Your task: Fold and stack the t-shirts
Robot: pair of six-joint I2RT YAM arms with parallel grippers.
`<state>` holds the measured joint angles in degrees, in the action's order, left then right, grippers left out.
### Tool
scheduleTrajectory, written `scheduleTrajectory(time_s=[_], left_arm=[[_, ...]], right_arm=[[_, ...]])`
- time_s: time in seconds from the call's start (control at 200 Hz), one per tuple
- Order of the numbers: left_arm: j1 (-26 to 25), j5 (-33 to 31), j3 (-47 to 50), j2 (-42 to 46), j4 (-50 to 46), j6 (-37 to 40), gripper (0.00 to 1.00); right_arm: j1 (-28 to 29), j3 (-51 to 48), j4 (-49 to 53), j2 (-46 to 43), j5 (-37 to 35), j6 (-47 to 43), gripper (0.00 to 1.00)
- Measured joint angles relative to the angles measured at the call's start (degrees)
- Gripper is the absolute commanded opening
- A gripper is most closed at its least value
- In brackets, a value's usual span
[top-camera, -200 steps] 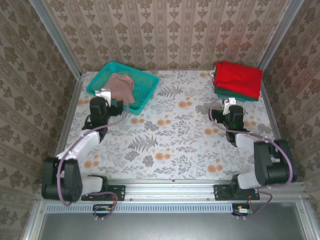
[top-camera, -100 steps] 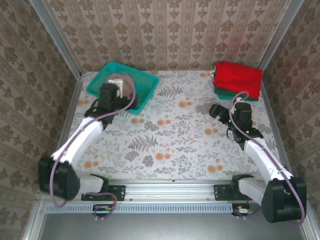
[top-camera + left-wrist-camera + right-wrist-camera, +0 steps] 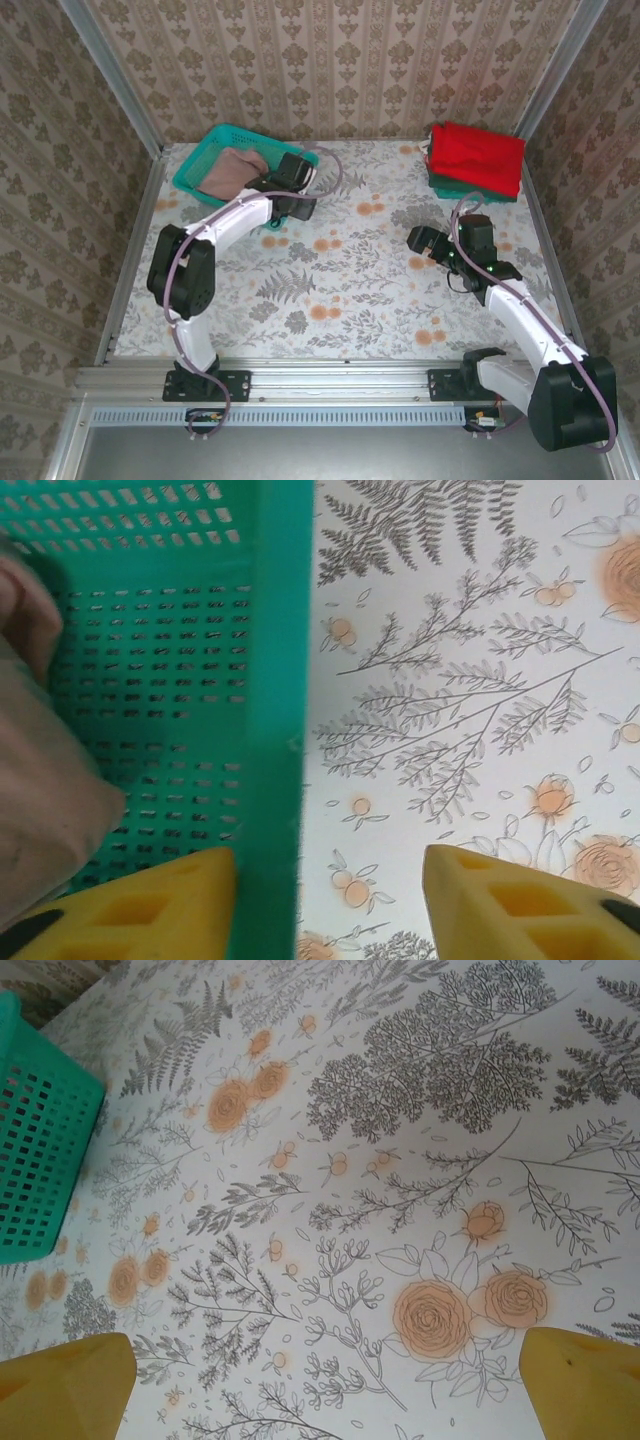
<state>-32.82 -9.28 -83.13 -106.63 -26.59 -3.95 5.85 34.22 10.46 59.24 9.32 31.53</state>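
**Pink t-shirt in the basket, just left of the left hand**

The worktop holds one teal basket. One pink t-shirt lies inside it in a bunched heap with no clear long side. The left hand hangs over the basket's right wall, half open and holding nothing (one finger inside, one outside). The pink t-shirt is just to its left, so I think it must shift that way to reach the cloth. One red t-shirt sits folded on one dark green t-shirt, beyond the right hand. That hand is wide open, and empty too, and well apart from the pink t-shirt, so the left hand is nearer.
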Motion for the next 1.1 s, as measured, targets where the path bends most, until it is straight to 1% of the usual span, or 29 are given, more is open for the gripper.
scheduleTrajectory(time_s=[0.015, 0.05, 0.235, 0.315, 0.33, 0.345, 0.385, 0.4, 0.495, 0.515, 0.585, 0.655, 0.71, 0.745, 0.84, 0.915, 1.005, 1.1], left_arm=[[0.07, -0.07, 0.57, 0.37, 0.07, -0.22, 0.37], [0.24, -0.2, 2.43, 1.4, 0.22, -0.13, 0.36], [0.76, -1.27, 15.1, 9.97, -1.46, 0.0, 0.42], [2.29, -1.16, 19.65, 15.3, -3.02, -0.57, 0.43], [2.69, -1.09, 20.26, 16.09, -3.28, -0.68, 0.45], [3.41, -1.09, 21.05, 17.33, -3.69, -0.79, 0.49], [5.46, -0.79, 22.82, 19.98, -4.31, -1.31, 0.66], [6.29, -0.83, 23.41, 20.87, -4.55, -1.99, 0.7], [13.0, -0.98, 26.36, 27.3, -6.23, -4.31, 0.7], [14.38, -1.14, 26.8, 28.72, -6.69, -5.05, 0.72], [17.2, -1.95, 27.23, 32.92, -7.96, -7.48, 0.74], [16.76, -2.19, 27.21, 36.57, -8.15, -10.25, 0.81], [14.64, -2.58, 27.08, 38.8, -7.98, -13.14, 0.84], [12.46, -2.64, 26.69, 39.52, -7.58, -14.78, 0.85], [5.77, -2.43, 23.5, 36.87, -5.4, -19.12, 0.85], [1.18, -1.88, 17.16, 29.0, -3.52, -22.18, 0.84], [-1.29, -2.25, 6.1, 16.39, -2.82, -24.41, 0.81], [-1.81, -4.11, -5.4, 3.67, -3.54, -26.08, 0.79]], right_arm=[[0.0, 0.0, 0.13, 0.0, 0.0, 0.0, 1.0], [0.0, 0.0, 0.52, -0.02, 0.0, 0.0, 1.0], [0.0, 0.0, 1.79, -0.04, 0.17, 0.0, 1.0], [0.02, 0.0, 1.92, -0.04, 0.24, 0.0, 1.0], [0.02, 0.0, 1.99, -0.04, 0.24, 0.0, 1.0], [0.07, 0.0, 2.03, -0.04, 0.26, 0.0, 1.0], [0.07, 0.0, 2.16, -0.07, 0.35, 0.0, 1.0], [0.07, 0.0, 2.27, -0.04, 0.39, 0.0, 1.0], [0.07, 0.02, 3.13, -0.07, 0.59, -0.04, 1.0], [0.07, 0.02, 3.32, -0.07, 0.61, -0.07, 1.0], [0.11, 0.02, 4.13, -0.11, 0.63, -0.26, 1.0], [0.22, 0.02, 4.87, -0.46, 0.66, -0.26, 1.0], [0.26, 0.02, 5.03, -0.83, 0.66, -0.26, 1.0], [0.33, 0.02, 5.03, -0.98, 0.68, -0.28, 1.0], [0.44, 0.02, 5.03, -1.03, 0.81, -0.26, 1.0], [0.44, 0.02, 5.01, -1.03, 1.03, -0.26, 1.0], [0.48, 0.02, 5.03, -1.03, 1.33, -0.28, 1.0], [0.59, 0.02, 5.33, -1.07, 1.55, -0.72, 1.0]])
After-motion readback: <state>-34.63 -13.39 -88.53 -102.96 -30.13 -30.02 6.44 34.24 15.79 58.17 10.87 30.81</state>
